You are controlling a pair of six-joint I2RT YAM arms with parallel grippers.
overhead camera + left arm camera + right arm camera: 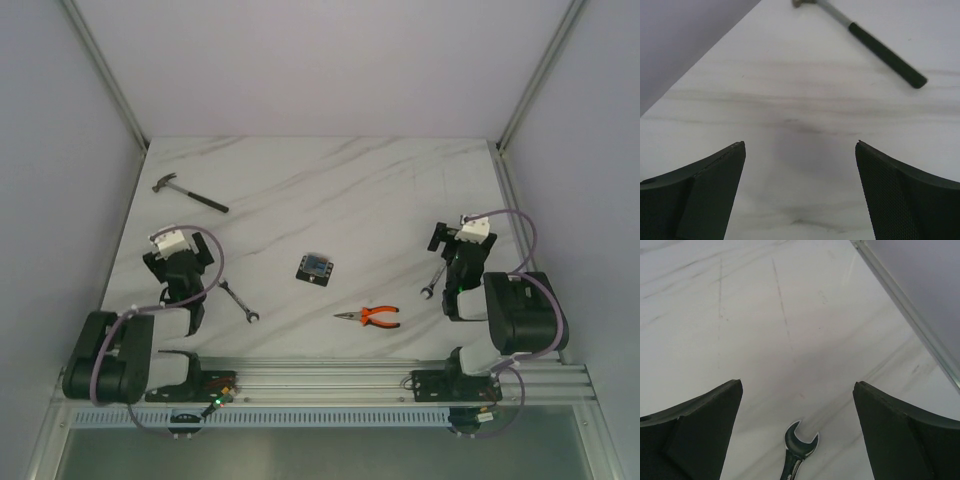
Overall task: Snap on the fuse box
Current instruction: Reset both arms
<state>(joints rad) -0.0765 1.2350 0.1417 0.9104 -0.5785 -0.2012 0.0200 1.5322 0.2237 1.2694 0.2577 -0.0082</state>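
The fuse box is a small black square with blue on its face, lying flat near the middle of the marble table; neither wrist view shows it. My left gripper is at the left side, well left of the box. In the left wrist view it is open and empty over bare marble. My right gripper is at the right side, well right of the box. In the right wrist view it is open and empty, with a wrench head below the gap.
A hammer lies at the back left, also in the left wrist view. One wrench lies by the left arm, another under the right gripper. Orange-handled pliers lie near the front. Side walls enclose the table.
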